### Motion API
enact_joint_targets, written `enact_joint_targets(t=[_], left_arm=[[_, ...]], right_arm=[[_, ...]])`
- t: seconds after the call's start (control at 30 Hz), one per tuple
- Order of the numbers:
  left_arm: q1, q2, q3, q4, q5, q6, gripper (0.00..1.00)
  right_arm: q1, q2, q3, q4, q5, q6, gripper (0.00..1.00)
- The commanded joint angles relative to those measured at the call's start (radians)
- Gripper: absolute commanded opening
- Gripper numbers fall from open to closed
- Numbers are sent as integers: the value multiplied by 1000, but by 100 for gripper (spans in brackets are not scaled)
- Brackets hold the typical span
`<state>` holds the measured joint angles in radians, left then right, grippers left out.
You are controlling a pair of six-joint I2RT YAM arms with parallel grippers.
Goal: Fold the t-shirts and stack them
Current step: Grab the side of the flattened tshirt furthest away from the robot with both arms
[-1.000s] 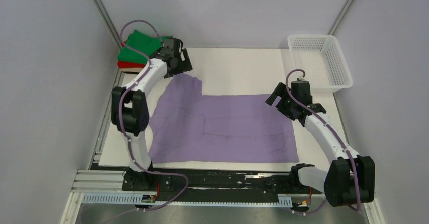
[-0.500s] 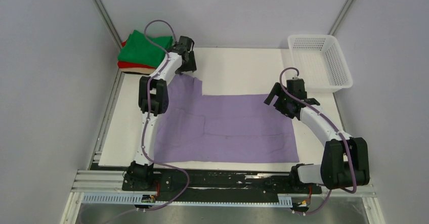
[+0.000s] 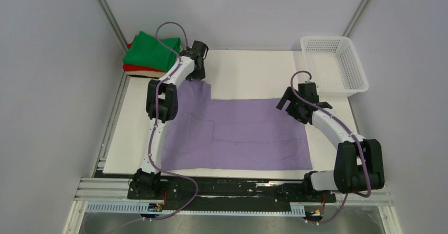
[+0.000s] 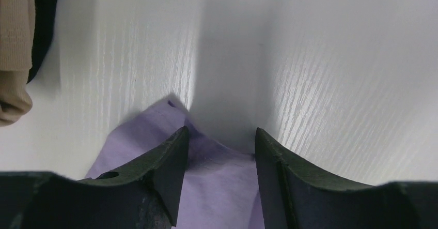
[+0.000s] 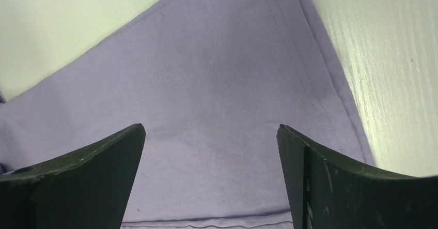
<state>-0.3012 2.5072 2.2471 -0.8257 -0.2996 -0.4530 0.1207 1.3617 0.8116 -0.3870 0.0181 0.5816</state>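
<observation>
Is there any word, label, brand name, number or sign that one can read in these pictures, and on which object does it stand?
None: no readable text shows in any view.
The lavender t-shirt, green t-shirt, white basket and table are plain, without print or label.
Any marks on the rail by the arm bases are too small to read.

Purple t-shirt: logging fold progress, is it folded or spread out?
Spread out. The purple t-shirt lies flat across the table, one flap sticking out at its top-left corner, unlike the compact folded green t-shirt.
</observation>
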Motion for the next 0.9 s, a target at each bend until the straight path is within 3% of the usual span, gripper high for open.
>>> enact_joint_targets(t=[0.0, 0.07, 0.13, 0.17, 0.47, 0.67, 0.87], left_arm=[[-10, -16, -53, -117, -40, -14, 53], [-10, -11, -59, -119, -36, -22, 35], [-10, -10, -59, -119, -34, -25, 5], [-10, -14, -56, -117, -33, -25, 2], [-11, -190, -129, -25, -18, 16, 0], [-17, -378, -343, 125, 42, 51, 0], [-29, -482, -500, 166, 73, 71, 0]], right_arm=[[-4, 6, 11, 38, 33, 7, 100], [-5, 10, 13, 38, 36, 9, 100], [-5, 13, 17, 39, 47, 9, 100], [-4, 16, 22, 39, 56, 10, 100], [-4, 203, 254, -21, 180, 29, 100], [-4, 460, 500, -122, 267, 26, 92], [-5, 641, 697, -198, 342, -12, 85]])
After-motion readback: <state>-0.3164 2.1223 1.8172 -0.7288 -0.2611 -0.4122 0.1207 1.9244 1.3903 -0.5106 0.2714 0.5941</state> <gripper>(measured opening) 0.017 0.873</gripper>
